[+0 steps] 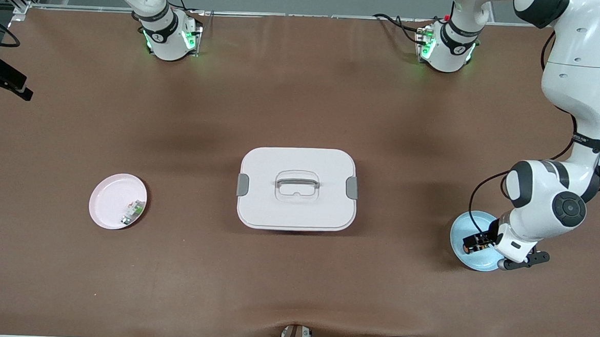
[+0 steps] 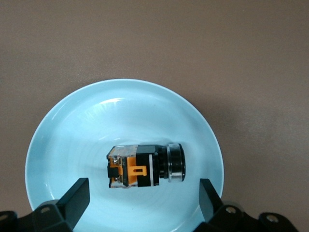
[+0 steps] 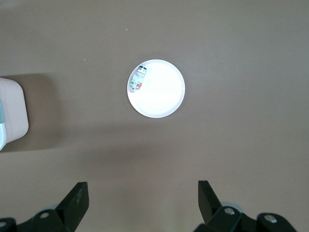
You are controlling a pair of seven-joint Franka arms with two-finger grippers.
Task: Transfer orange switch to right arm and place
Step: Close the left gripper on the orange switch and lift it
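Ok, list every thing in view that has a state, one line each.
orange switch: lying on its side in the blue plate, not gripped.
left hand: open, low over the blue plate, fingers either side of the switch.
right hand: open, high over the table.
white box: lid on.
pink plate: holds the white-and-green component.

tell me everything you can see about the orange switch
The orange switch is a small stubby part: a black body with orange inserts, a clear-looking block with metal terminals at one end, and a round black collar with a shiny ring at the other. It looks like plastic and metal. It lies on its side in the blue plate, at the left arm's end of the table. The left gripper hangs open over it; nothing but the plate touches it.
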